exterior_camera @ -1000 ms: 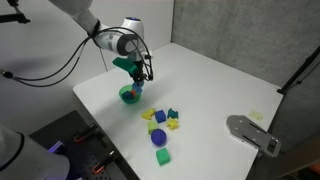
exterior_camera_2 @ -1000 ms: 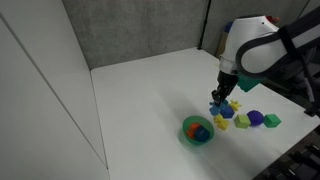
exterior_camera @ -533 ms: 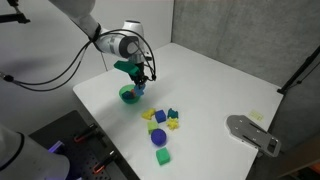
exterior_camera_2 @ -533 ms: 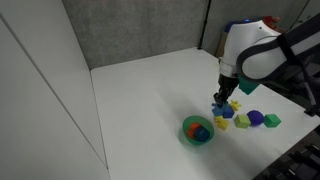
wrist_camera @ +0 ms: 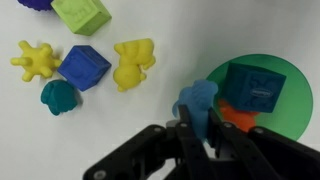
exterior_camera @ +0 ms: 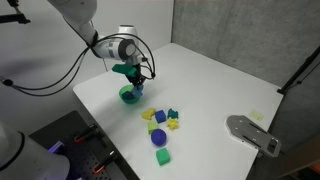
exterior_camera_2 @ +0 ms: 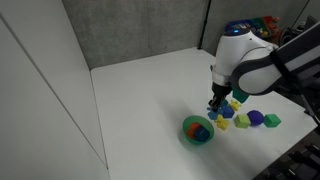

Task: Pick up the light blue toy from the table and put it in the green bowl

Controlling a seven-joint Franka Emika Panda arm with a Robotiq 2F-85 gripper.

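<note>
My gripper (wrist_camera: pixel 197 126) is shut on the light blue toy (wrist_camera: pixel 197 100), which stands up between the two fingers. It hangs over the left rim of the green bowl (wrist_camera: pixel 298 112). The bowl holds a royal-blue block (wrist_camera: pixel 258 88) and an orange toy (wrist_camera: pixel 236 119). In both exterior views the gripper (exterior_camera: pixel 138 76) (exterior_camera_2: pixel 214 108) hovers just above and beside the bowl (exterior_camera: pixel 129 96) (exterior_camera_2: pixel 197 131), near the table's edge.
Loose toys lie beside the bowl: two yellow figures (wrist_camera: pixel 133 62), a royal-blue cube (wrist_camera: pixel 84 66), a teal toy (wrist_camera: pixel 58 96) and a green cube (wrist_camera: pixel 82 14). A purple ball (exterior_camera: pixel 160 138) lies farther along. A grey device (exterior_camera: pixel 252 133) sits at the table's right edge.
The gripper has moved down a little, still holding the light blue toy.
</note>
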